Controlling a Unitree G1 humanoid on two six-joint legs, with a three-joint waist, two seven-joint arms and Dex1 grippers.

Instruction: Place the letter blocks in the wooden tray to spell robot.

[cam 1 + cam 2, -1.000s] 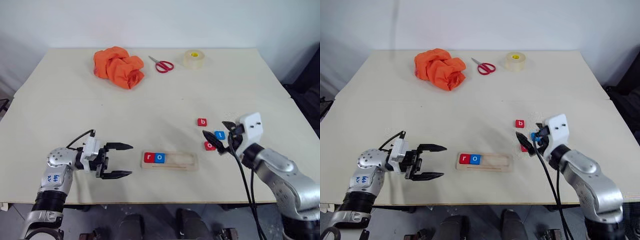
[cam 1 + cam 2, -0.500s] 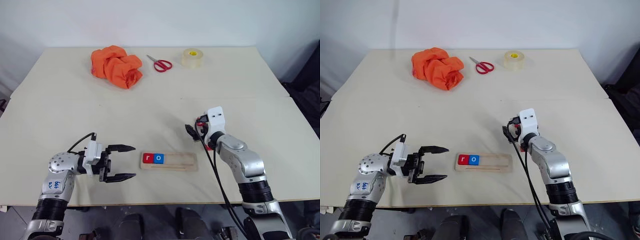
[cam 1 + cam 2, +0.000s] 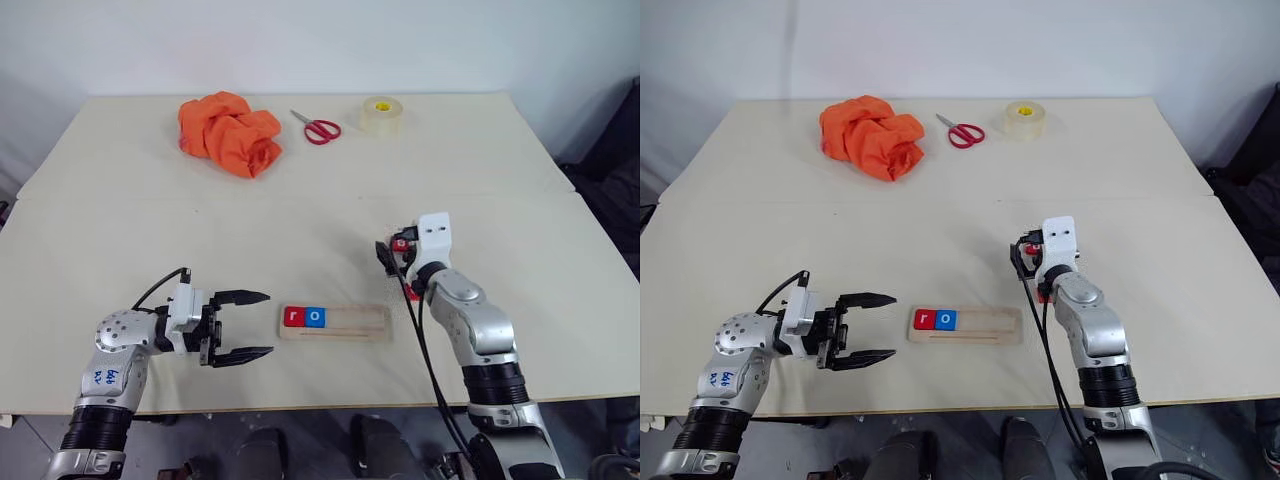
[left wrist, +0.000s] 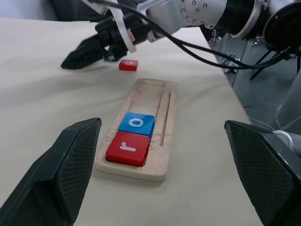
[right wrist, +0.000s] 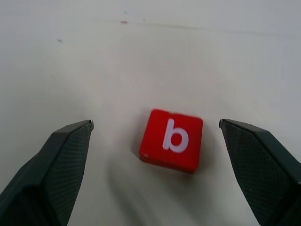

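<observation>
Left wrist view: the wooden tray (image 4: 157, 155) lies on the pale surface (image 3: 300, 200), with a red r block (image 4: 128, 148) and a blue o block (image 4: 136, 124) seated at one end and the other slots bare. Two letters look done, three remain. The right pincer (image 5: 155, 141) hovers with jaws spread wide on either side of the red b block (image 5: 172, 139), not touching it. The left pincer (image 3: 243, 325) waits spread and empty beside the tray.
</observation>
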